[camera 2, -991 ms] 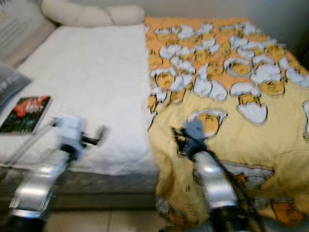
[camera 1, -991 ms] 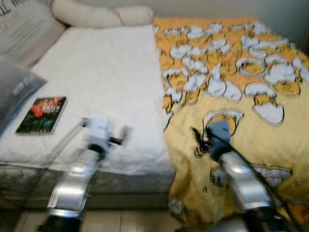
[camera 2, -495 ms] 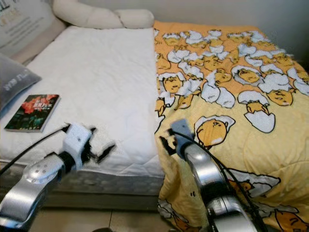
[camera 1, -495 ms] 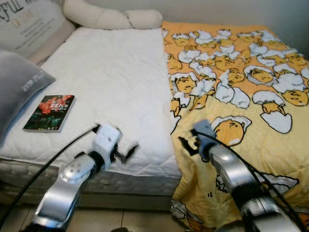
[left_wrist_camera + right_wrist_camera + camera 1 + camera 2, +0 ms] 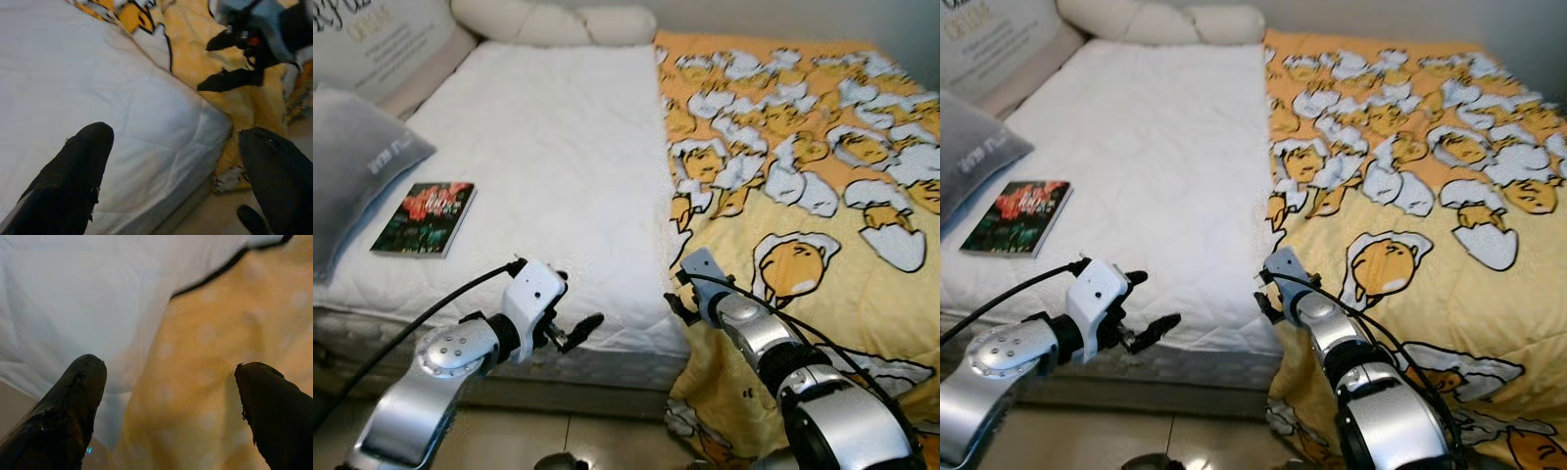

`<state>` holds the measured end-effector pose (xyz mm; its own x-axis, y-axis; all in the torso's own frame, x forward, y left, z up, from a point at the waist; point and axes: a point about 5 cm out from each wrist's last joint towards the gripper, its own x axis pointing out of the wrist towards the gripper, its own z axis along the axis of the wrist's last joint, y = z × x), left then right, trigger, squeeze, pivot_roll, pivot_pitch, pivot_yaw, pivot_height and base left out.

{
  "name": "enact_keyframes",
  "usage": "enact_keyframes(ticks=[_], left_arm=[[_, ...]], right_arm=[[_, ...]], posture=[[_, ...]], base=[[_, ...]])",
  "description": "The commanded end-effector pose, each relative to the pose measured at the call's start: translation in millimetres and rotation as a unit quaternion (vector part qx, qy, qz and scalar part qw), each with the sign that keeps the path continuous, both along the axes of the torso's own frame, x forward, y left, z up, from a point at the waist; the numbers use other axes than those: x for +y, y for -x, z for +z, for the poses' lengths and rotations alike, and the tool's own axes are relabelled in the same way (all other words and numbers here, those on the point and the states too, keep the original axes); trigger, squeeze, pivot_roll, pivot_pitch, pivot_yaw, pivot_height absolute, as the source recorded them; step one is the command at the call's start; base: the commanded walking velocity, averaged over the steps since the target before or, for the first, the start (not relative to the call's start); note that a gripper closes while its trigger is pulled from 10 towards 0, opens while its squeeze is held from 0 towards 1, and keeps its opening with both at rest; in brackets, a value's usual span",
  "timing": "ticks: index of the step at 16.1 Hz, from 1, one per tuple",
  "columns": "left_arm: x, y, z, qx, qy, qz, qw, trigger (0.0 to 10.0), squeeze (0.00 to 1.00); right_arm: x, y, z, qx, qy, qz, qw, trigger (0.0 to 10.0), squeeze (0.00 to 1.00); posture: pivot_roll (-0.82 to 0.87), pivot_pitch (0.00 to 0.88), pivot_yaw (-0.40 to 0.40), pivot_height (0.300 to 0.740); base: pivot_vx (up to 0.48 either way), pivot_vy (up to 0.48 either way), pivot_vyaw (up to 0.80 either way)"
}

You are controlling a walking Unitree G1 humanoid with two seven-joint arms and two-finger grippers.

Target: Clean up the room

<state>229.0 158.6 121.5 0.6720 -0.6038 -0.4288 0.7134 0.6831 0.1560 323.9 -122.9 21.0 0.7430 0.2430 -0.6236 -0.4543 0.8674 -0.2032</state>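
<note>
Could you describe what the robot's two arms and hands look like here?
Both arms are shiny silver tubes with rounded joint housings. The left hand sits on a white block-shaped wrist mount; the right hand on a pale grey-blue one. Each has two long black fingers, blunt-tipped. A thin black cable loops along each arm.

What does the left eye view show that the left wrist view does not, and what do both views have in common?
The left eye view adds the book lying on the white mattress, the grey pillow beside it, and the cream pillows at the far end. The left wrist view adds a close look between the open left gripper fingers at the mattress corner and the floor below. Both show the white mattress, the yellow blanket hanging over its edge, and the open right gripper at that blanket's edge.
</note>
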Motion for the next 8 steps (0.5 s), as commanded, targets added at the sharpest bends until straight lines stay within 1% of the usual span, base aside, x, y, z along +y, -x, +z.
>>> enact_keyframes(ticks=[1, 2, 3, 4, 5, 6, 7, 8], left_arm=[[-1.6, 6.9, 2, 0.012, 0.002, -0.013, 1.0, 10.0, 0.0], [-2.8, 14.0, 4, 0.021, 0.004, -0.021, 1.0, 10.0, 0.0], [-4.0, 17.4, 4, 0.026, 0.004, -0.025, 0.999, 10.0, 0.0], [-5.2, 20.7, 6, 0.029, 0.004, -0.027, 0.999, 10.0, 0.0], [-6.4, 23.3, 7, 0.031, 0.005, -0.029, 0.999, 10.0, 0.0], [-7.1, 25.2, 9, 0.033, 0.005, -0.03, 0.999, 10.0, 0.0], [-7.6, 27.3, 10, 0.035, 0.004, -0.032, 0.999, 10.0, 0.0], [-7.8, 28.9, 12, 0.038, 0.004, -0.033, 0.999, 10.0, 0.0]], right_arm=[[-0.7, -0.6, 0, 0.001, 0.004, -0.006, 1.0, 10.0, 0.0], [-1.9, 1.2, -3, 0.004, 0.015, -0.007, 1.0, 10.0, 0.0], [-3.6, 1.7, -4, 0.005, 0.021, -0.012, 1.0, 10.0, 0.0], [-4.5, 2.9, -6, 0.009, 0.013, -0.021, 1.0, 10.0, 0.0], [-5.7, 4.3, -7, 0.011, 0.016, -0.022, 1.0, 10.0, 0.0], [-6.4, 6.0, -9, 0.014, 0.02, -0.021, 0.999, 3.2, 0.0], [-7.2, 8.3, -12, 0.017, 0.022, -0.02, 0.999, 0.0, 0.0], [-7.8, 9.4, -13, 0.019, 0.022, -0.019, 0.999, 0.0, 0.0]], posture=[[0.12, 0.137, 0.005, 0.74], [0.12, 0.155, 0.008, 0.74], [0.12, 0.171, 0.007, 0.74], [0.13, 0.185, 0.007, 0.74], [0.14, 0.198, 0.007, 0.74], [0.14, 0.204, 0.006, 0.74], [0.15, 0.208, 0.007, 0.74], [0.15, 0.21, 0.007, 0.74]], base=[[0.0, 0.0, 0.0], [0.0, 0.0, 0.0], [0.0, 0.0, 0.0], [0.0, 0.0, 0.0], [0.0, 0.0, 0.0], [0.0, 0.0, 0.0], [0.0, 0.0, 0.0], [0.0, 0.0, 0.0]])
